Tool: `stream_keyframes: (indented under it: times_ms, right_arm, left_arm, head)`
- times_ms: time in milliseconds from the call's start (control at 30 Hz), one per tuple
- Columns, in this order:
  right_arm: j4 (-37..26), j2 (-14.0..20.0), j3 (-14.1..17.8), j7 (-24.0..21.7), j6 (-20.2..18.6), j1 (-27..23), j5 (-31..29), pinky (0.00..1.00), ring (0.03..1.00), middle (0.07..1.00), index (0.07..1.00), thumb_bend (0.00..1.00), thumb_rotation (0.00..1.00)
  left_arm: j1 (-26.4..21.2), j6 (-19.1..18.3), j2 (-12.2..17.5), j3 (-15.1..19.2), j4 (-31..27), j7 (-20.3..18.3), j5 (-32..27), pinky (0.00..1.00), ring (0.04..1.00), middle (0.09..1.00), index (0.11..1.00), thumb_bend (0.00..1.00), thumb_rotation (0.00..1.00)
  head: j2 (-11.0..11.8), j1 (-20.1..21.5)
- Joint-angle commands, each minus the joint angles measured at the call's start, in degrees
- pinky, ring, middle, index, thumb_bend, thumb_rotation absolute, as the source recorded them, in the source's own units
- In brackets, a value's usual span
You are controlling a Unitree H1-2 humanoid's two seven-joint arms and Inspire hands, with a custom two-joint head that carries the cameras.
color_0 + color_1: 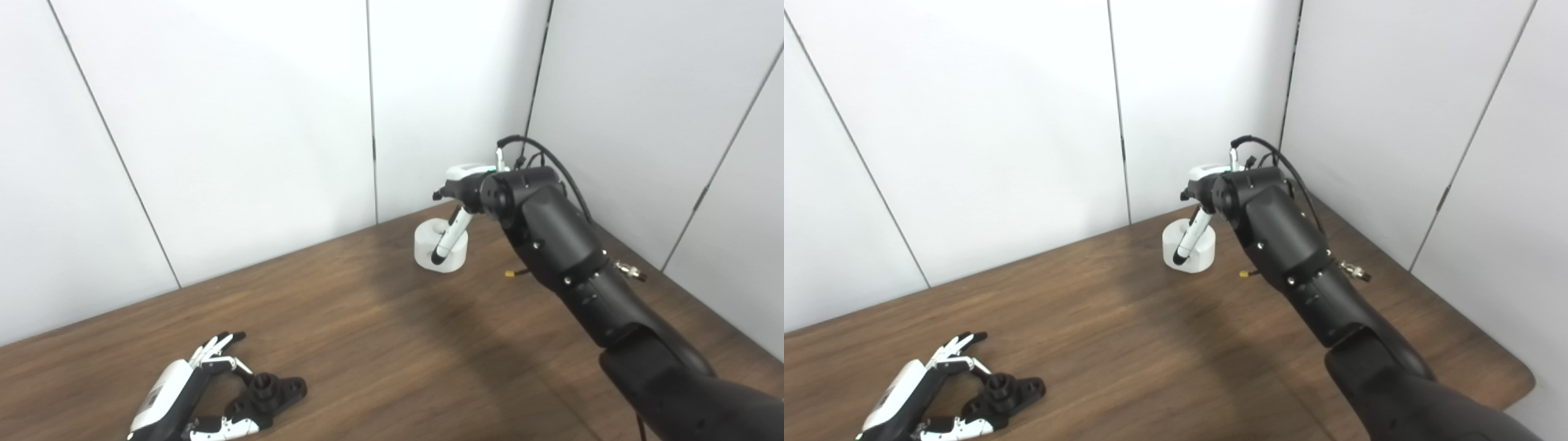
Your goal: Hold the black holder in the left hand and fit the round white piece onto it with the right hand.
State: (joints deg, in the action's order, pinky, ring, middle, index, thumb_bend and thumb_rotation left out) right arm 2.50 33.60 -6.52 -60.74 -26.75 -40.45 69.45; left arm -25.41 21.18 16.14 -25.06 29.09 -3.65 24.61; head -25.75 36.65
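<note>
Two hands are at work on one wide wooden surface (pixel 380 343), and they sit well apart, which tells you how the job is split. That brown surface runs from the near edge to the white wall panels at the far side, bare between the hands.

Next in size is the right arm, a long black limb reaching from the near right corner out to the far middle. It stretches that far because the round white piece (pixel 429 245) sits near the far wall. The right hand (pixel 468 187) hangs over the piece with a finger pointing down across its front; whether the fingers have closed on it I cannot tell, since the wrist hides most of them. The piece itself seems to rest on the surface, not lifted.

Smaller again, the left hand (pixel 915 398) lies low at the near left, fingers (pixel 955 349) spread around the black holder (pixel 1007 392), one side of it cupped but not clearly clamped. I judge the holder stays down so the wood takes its weight until the white piece arrives.

A tiny yellow-tipped connector (pixel 509 274) sticks out beside the right forearm.
</note>
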Motion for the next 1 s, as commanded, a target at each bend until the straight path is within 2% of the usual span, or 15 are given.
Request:
stream_keyframes:
  times_ms: [0, 100, 200, 300, 433, 567, 667, 733, 800, 967]
  right_arm:
    - [-0.3, 0.6, 0.4, 3.3, -0.1, -3.5, 1.2, 0.66, 0.918, 1.000, 0.932, 1.00, 0.46]
    - [1.2, 0.5, 0.1, 5.4, -0.1, -3.5, 1.5, 0.59, 0.876, 0.973, 0.926, 1.00, 0.44]
    - [3.1, 1.1, -0.5, 8.2, -0.1, -3.6, 1.3, 0.69, 0.946, 0.996, 0.946, 0.98, 0.43]
    - [4.2, 1.7, -0.6, 11.9, 0.0, -3.2, 0.6, 0.83, 0.981, 1.000, 0.921, 0.98, 0.43]
    - [5.4, 3.6, -0.9, 14.2, 0.2, -3.3, -0.5, 0.88, 0.999, 1.000, 0.918, 0.97, 0.44]
    - [5.2, 4.7, -0.7, 13.3, -0.1, -3.4, -0.4, 0.91, 1.000, 1.000, 0.919, 0.96, 0.44]
    - [4.9, 4.8, -0.6, 12.8, -0.1, -3.2, 0.9, 0.87, 0.978, 0.999, 0.887, 0.96, 0.44]
    - [4.7, 4.0, 0.4, 11.3, -0.2, -3.1, 3.1, 0.85, 0.962, 0.970, 0.809, 0.94, 0.43]
    - [5.0, 3.3, 0.8, 8.9, -0.2, -3.2, 5.7, 0.81, 0.945, 0.945, 0.774, 0.92, 0.42]
    - [5.0, -0.4, 3.8, 4.1, -0.2, -3.0, 11.9, 0.74, 0.912, 0.916, 0.843, 0.94, 0.44]
  left_arm:
    - [5.0, -4.8, 2.1, -1.0, 5.0, -4.7, 1.1, 1.00, 1.000, 0.948, 0.483, 0.52, 0.05]
    - [5.2, -4.8, 2.0, -0.6, 4.8, -4.9, 0.8, 1.00, 1.000, 0.950, 0.483, 0.52, 0.05]
    - [5.1, -4.3, 2.0, -0.5, 5.0, -4.7, 1.0, 1.00, 1.000, 0.946, 0.483, 0.52, 0.05]
    - [5.0, -4.1, 2.0, -0.4, 5.4, -4.6, 1.1, 1.00, 1.000, 0.945, 0.483, 0.52, 0.05]
    - [5.1, -4.9, 2.1, -0.4, 5.0, -5.0, 1.1, 1.00, 1.000, 0.947, 0.483, 0.52, 0.05]
    - [5.0, -4.3, 2.2, -0.3, 5.5, -5.0, 0.9, 1.00, 1.000, 0.949, 0.483, 0.52, 0.05]
    - [4.8, -4.1, 2.3, -0.3, 5.8, -5.2, 0.9, 1.00, 1.000, 0.949, 0.483, 0.52, 0.05]
    - [4.7, -3.6, 2.3, -0.3, 6.1, -4.9, 1.1, 1.00, 1.000, 0.947, 0.483, 0.52, 0.05]
    - [4.7, -3.5, 2.4, -0.2, 6.0, -5.0, 1.0, 1.00, 1.000, 0.947, 0.483, 0.52, 0.05]
    - [4.7, -3.3, 2.3, 0.1, 6.4, -5.1, 0.7, 1.00, 1.000, 0.947, 0.483, 0.52, 0.05]
  head:
    - [-0.1, -0.1]
    - [-0.2, 0.0]
    - [-0.2, 0.0]
    - [-0.1, 0.1]
    - [-0.3, 0.1]
    - [-0.3, 0.3]
    - [-0.3, 0.6]
    - [-0.5, 0.7]
    - [-0.5, 0.8]
    - [-0.9, 0.7]
